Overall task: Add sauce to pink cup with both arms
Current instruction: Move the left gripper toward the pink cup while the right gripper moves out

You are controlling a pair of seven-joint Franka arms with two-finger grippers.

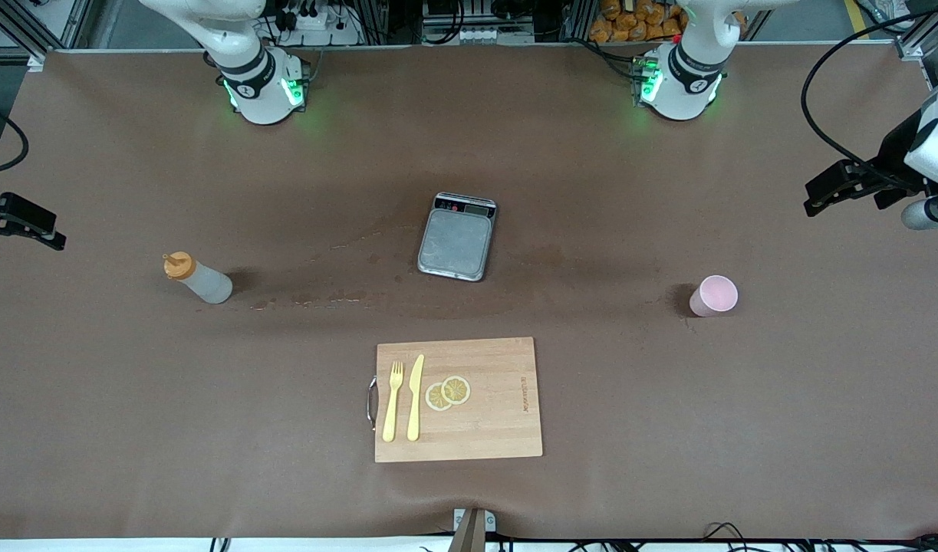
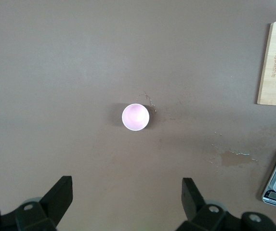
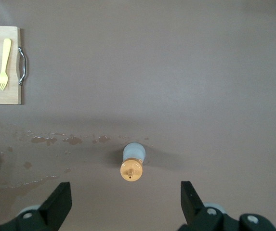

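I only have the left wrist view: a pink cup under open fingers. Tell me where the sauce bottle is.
Observer: The bottle stands upright toward the right arm's end of the table, with the scale between it and the cup.
Operator: Report the right gripper.
Observer: The right gripper hangs open over the bottle, holding nothing.
Operator: Say what lies on the board; I see only its edge.
Observer: The board carries a yellow fork, a knife and two lemon slices.
Operator: Check the bottle's cap.
Observer: The orange cap is on, nozzle pointing up.
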